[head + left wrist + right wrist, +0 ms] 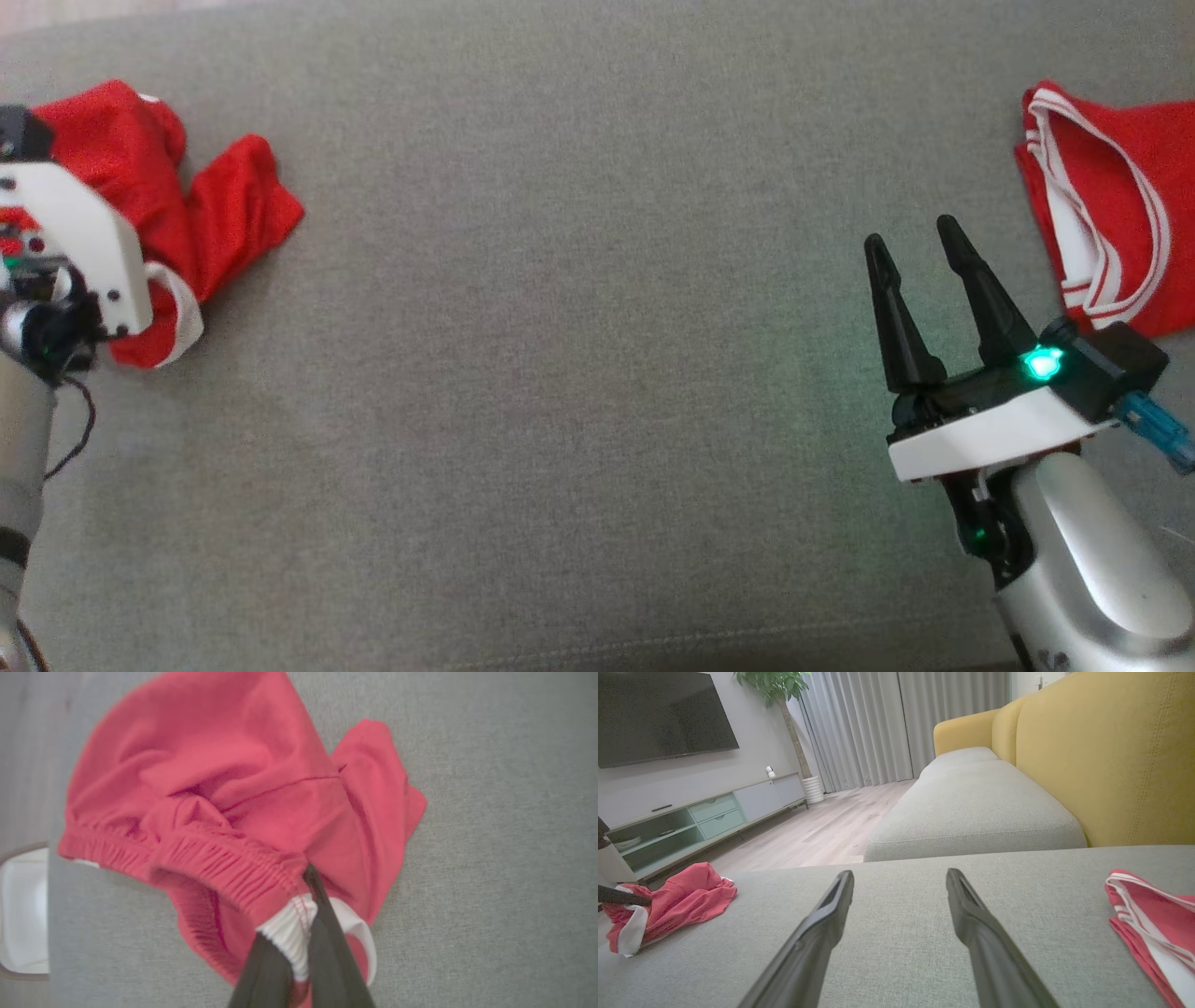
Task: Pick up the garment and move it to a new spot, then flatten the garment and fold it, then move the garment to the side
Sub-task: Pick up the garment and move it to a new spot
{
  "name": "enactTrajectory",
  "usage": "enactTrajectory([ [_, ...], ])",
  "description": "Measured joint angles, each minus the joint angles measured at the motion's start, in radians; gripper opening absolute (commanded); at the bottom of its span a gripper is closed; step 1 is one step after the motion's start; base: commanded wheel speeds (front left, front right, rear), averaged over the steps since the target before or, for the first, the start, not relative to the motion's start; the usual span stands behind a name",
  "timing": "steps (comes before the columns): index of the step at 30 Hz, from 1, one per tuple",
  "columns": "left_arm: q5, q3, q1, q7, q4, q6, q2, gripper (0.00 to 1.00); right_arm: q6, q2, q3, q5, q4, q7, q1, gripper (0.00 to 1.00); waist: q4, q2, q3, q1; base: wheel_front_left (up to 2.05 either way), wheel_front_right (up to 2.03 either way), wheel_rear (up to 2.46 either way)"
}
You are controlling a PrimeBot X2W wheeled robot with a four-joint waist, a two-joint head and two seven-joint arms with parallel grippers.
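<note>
While the left jaws pinch the red garment (210,788), the right jaws stand spread and empty.

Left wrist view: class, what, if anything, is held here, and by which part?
The left gripper holds the red garment by its white ribbed band, jaws shut on it.

My right gripper (910,231) shows tapered black fingers (896,317), white collar (990,434), green lamp (1043,362), silver forearm (1092,551); a black cable (91,420) loops off my left forearm (21,439).
</note>
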Motion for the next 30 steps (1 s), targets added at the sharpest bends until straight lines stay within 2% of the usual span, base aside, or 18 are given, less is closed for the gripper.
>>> enactTrajectory([
  [5, 0.009, -0.092, -0.033, -0.012, -0.089, -0.001, 0.009, 0.00, 0.000, 0.009, -0.001, 0.000, 0.018, 0.000, 0.004, 1.00, 0.007, 0.0000, -0.055, 0.0000, 0.00, 0.00, 0.00],
  [9, -0.042, -0.197, -0.055, -0.014, -0.219, -0.002, 0.010, 0.00, 0.000, 0.027, -0.005, 0.000, 0.032, 0.000, 0.033, 1.00, 0.002, 0.0000, -0.114, 0.0000, 0.00, 0.00, 0.00],
  [14, -0.154, -0.249, -0.101, -0.033, -0.357, -0.007, -0.006, 0.00, 0.000, 0.041, -0.010, 0.000, 0.049, 0.000, 0.060, 1.00, -0.032, 0.0000, -0.179, -0.0001, 0.00, 0.00, 0.00],
  [18, -0.247, -0.248, -0.143, -0.086, -0.425, -0.007, -0.076, 0.00, 0.000, 0.051, -0.024, 0.000, 0.055, 0.000, 0.062, 1.00, -0.082, 0.0000, -0.210, -0.0001, 0.00, 0.00, 0.00],
  [23, -0.308, -0.218, -0.148, -0.183, -0.449, 0.005, -0.177, 0.00, 0.000, 0.051, -0.066, -0.002, 0.055, 0.000, 0.076, 1.00, -0.133, 0.0000, -0.229, -0.0001, 0.00, 0.00, 0.00],
  [27, -0.364, -0.173, -0.054, -0.270, -0.438, 0.043, -0.232, 0.00, 0.000, 0.046, -0.087, -0.002, 0.056, 0.000, 0.103, 1.00, -0.141, 0.0000, -0.228, -0.0001, 0.00, 0.00, 0.00],
  [28, -0.364, -0.173, -0.054, -0.270, -0.438, 0.043, -0.232, 0.00, 0.000, 0.046, -0.087, -0.002, 0.056, 0.000, 0.103, 1.00, -0.141, 0.0000, -0.228, -0.0001, 0.00, 0.00, 0.00],
  [30, -0.386, -0.166, 0.050, -0.312, -0.418, 0.045, -0.239, 0.00, 0.000, 0.046, -0.087, -0.002, 0.061, 0.000, 0.106, 1.00, -0.144, 0.0000, -0.226, -0.0001, 0.00, 0.00, 0.00],
])
